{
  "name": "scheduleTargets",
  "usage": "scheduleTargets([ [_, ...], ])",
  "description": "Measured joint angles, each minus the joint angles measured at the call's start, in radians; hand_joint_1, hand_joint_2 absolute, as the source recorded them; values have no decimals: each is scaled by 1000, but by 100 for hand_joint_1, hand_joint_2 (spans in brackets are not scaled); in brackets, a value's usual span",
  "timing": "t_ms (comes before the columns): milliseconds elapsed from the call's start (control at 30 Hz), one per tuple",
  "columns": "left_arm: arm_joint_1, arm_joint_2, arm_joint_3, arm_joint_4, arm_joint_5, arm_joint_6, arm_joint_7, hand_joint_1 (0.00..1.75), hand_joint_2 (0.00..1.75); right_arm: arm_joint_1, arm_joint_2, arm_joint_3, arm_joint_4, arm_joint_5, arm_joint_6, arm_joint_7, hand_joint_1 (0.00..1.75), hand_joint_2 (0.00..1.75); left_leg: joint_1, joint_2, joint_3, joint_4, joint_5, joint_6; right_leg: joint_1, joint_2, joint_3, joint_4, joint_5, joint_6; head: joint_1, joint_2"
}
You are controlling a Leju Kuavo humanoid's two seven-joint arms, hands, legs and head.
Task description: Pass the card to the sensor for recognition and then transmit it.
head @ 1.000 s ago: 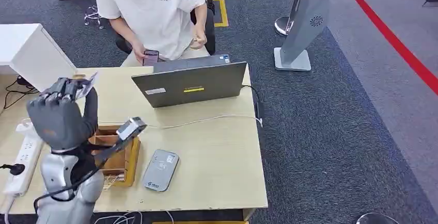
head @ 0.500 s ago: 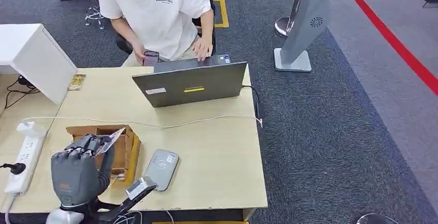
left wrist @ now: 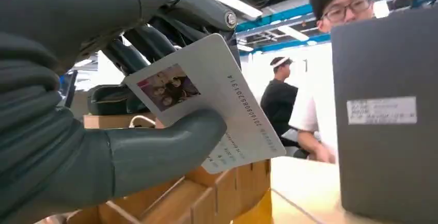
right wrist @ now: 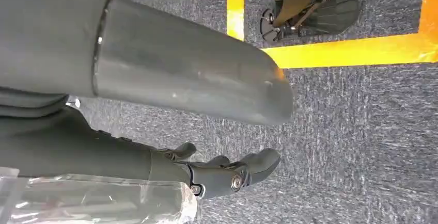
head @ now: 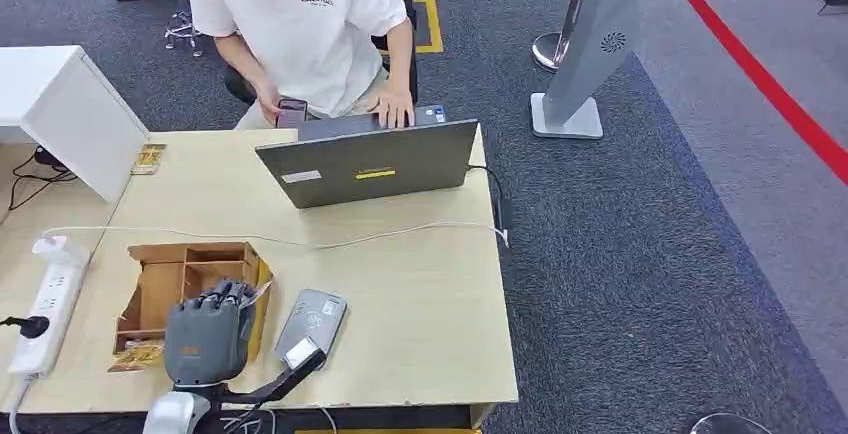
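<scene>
My left hand point(head: 208, 339) is low over the table's front edge, above the right side of the wooden box point(head: 160, 279). It pinches a white card point(left wrist: 217, 92) with a small photo and printed numbers between thumb and fingers; a corner of the card point(head: 261, 293) pokes out past the fingers. The grey flat sensor point(head: 312, 327) lies on the table just right of the hand, a short gap from the card. My right hand point(right wrist: 227, 175) hangs over grey carpet with nothing in it, its fingers loosely apart.
A grey laptop point(head: 370, 162) stands open at the far side, where a seated person point(head: 300, 24) has one hand on it and holds a phone. A white cable point(head: 300, 242) crosses the table. A power strip point(head: 45, 304) lies left, beside a white cabinet point(head: 70, 104).
My left hand, with the card, has come down from high over the table's left side to the front edge, then shifted right toward the sensor. The person's hand settled on the laptop.
</scene>
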Motion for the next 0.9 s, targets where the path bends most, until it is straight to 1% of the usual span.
scheduleTargets([
  [200,-10,-14,-10,54,-12,3,-3,175,175,-1,0,0,0,18,3,-6,0,0,0,0,0,0,0,0,0,0,0,0,0,0,0,0],
  [400,-15,-27,-39,109,-17,8,-7,175,175,-2,5,0,0,30,3,-6,0,0,0,0,0,0,0,0,0,0,0,0,0,0,0,0],
  [667,-16,-27,-68,149,0,0,17,175,175,-2,6,0,0,40,5,-4,0,0,0,0,0,0,0,0,0,0,0,0,0,0,0,0],
  [767,-16,-27,-76,158,8,-28,30,175,175,-2,6,0,0,42,5,-3,0,0,0,0,0,0,0,0,0,0,0,0,0,0,0,0],
  [900,-20,-26,-81,167,20,-94,50,175,175,-2,6,0,0,42,10,-3,0,0,0,0,0,0,0,0,0,0,0,0,0,0,0,0],
])
